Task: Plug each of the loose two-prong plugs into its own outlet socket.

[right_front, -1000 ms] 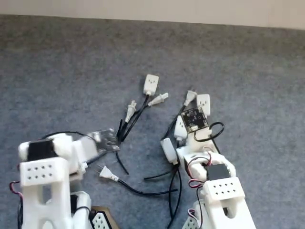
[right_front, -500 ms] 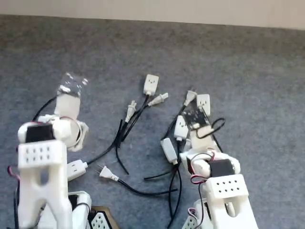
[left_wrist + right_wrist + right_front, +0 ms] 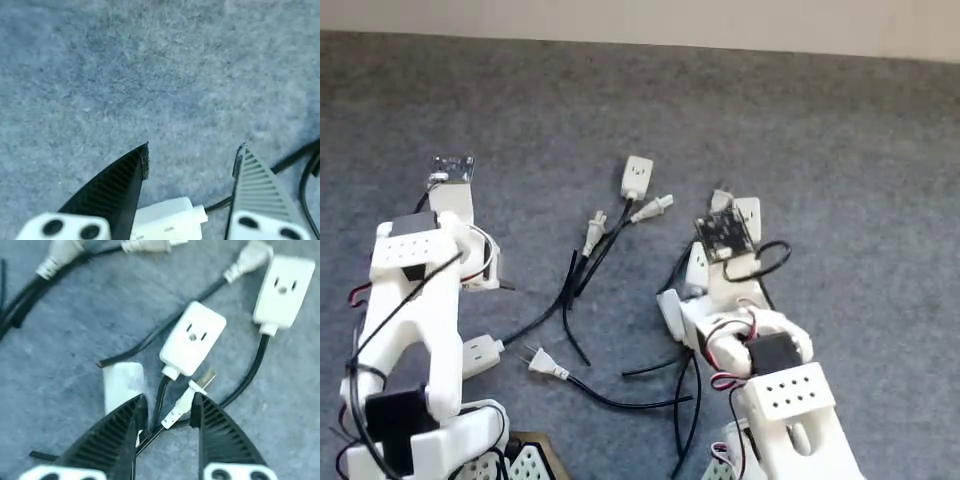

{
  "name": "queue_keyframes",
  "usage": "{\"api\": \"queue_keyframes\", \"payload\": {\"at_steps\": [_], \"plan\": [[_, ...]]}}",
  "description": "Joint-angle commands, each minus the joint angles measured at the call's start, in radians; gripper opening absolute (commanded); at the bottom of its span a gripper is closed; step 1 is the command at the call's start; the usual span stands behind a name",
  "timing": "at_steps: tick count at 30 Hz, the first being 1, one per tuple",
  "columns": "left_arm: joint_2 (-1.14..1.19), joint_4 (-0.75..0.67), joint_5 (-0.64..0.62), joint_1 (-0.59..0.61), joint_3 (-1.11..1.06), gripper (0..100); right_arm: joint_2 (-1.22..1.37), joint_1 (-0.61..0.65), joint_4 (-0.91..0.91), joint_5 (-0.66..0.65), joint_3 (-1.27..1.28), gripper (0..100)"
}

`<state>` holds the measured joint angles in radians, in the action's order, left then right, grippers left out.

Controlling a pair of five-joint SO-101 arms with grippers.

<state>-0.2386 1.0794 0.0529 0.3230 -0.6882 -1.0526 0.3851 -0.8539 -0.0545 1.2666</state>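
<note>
Flanking plug [image 3: 186, 396], seemingly: right gripper [image 3: 169, 400]

The high camera looks steeply down from behind both arms [image 3: 775, 390] over the grey carpet [image 3: 840, 130]. Each wrist camera faces forward and down, close to the carpet. High and right wrist views share three white sockets [image 3: 750, 211].

White two-prong plugs [image 3: 548, 365] and boxy white sockets [image 3: 637, 177] lie loose, scattered flat across the grey carpet [image 3: 840, 150].

no readable text, labels, numbers or signs appear on anything in view.
</note>
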Motion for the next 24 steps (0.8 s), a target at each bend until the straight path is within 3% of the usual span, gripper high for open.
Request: {"api": "queue_keyframes", "payload": {"at_steps": [1, 14, 24], "plan": [[0.028, -0.032, -0.011, -0.031, 0.036, 28, -0.016, -0.016, 0.085, 0.052, 0.091, 14.9], [0.047, -0.052, -0.011, -0.035, 0.036, 28, -0.004, -0.082, 0.079, 0.02, 0.099, 14.9], [0.047, -0.052, -0.011, -0.035, 0.035, 28, 0.383, -0.074, 0.094, 0.031, -0.088, 14.9]]}}
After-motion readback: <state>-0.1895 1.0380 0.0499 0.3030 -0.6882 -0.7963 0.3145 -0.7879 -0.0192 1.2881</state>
